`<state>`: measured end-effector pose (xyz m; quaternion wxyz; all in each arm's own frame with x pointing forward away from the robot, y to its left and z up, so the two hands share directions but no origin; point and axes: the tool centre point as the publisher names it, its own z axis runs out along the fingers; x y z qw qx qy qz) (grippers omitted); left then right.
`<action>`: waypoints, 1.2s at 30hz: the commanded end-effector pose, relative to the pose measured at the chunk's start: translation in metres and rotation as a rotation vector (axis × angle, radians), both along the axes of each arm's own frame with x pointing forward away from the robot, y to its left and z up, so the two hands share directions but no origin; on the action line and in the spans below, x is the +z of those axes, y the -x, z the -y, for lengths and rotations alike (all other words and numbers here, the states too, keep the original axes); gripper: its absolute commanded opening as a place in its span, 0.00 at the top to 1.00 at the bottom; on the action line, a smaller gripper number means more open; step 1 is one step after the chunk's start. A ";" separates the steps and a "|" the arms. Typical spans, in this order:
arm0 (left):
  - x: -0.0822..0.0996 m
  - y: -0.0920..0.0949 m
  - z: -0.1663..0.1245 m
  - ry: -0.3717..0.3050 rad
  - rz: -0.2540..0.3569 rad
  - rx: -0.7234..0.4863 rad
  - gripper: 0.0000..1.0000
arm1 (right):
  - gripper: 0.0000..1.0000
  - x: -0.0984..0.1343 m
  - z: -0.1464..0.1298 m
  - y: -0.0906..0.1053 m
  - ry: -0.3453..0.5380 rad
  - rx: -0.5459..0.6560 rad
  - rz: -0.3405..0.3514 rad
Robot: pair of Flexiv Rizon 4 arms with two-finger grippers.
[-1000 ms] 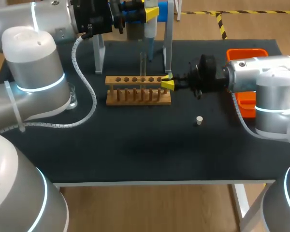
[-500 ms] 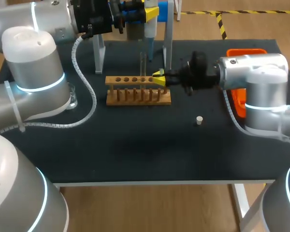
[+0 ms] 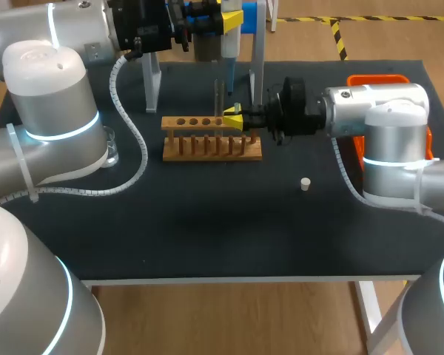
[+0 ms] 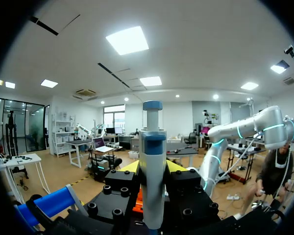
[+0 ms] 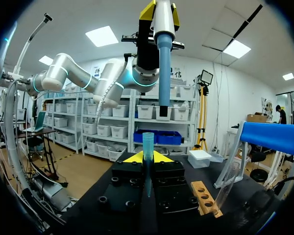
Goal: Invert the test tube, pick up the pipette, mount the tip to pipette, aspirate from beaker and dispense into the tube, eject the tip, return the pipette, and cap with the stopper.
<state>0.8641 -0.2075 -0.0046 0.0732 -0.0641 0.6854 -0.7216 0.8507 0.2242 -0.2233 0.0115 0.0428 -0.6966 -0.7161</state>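
Note:
My left gripper [image 3: 233, 18] is at the back of the table, raised, shut on the white and blue pipette [image 3: 230, 41], which hangs upright. In the left wrist view the pipette [image 4: 152, 161] stands between the yellow tips of the left gripper [image 4: 152, 169]. My right gripper [image 3: 235, 118] lies level at the wooden rack's [image 3: 211, 140] right end, shut on a small bluish pipette tip [image 5: 148, 147] held upright. The pipette's blue lower end [image 5: 159, 68] hangs above that tip. The small white stopper [image 3: 305, 184] lies on the mat, right of centre. The glass beaker [image 3: 111, 148] shows partly behind my left arm.
A white pipette stand [image 3: 257, 66] rises behind the rack, its legs on either side of the pipette. An orange tray [image 3: 377, 81] sits at the back right, partly hidden by my right arm. The rack [image 5: 206, 198] lies close beside my right gripper.
My right gripper has slid left along the rack's top and a little back, stopping under the pipette. The left arm and pipette have stayed still.

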 end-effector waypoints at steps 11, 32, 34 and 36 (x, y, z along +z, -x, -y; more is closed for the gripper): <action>0.000 0.000 0.000 0.003 0.001 0.001 1.00 | 1.00 0.001 -0.009 -0.005 -0.015 -0.002 -0.017; 0.000 0.000 0.000 0.003 0.001 0.001 1.00 | 1.00 0.005 -0.013 -0.010 -0.007 -0.004 -0.029; 0.000 0.000 0.000 0.003 0.001 0.001 1.00 | 1.00 0.006 -0.014 -0.011 -0.007 -0.005 -0.028; 0.000 0.000 0.000 0.003 0.001 0.001 1.00 | 1.00 0.007 -0.014 -0.012 -0.007 -0.006 -0.028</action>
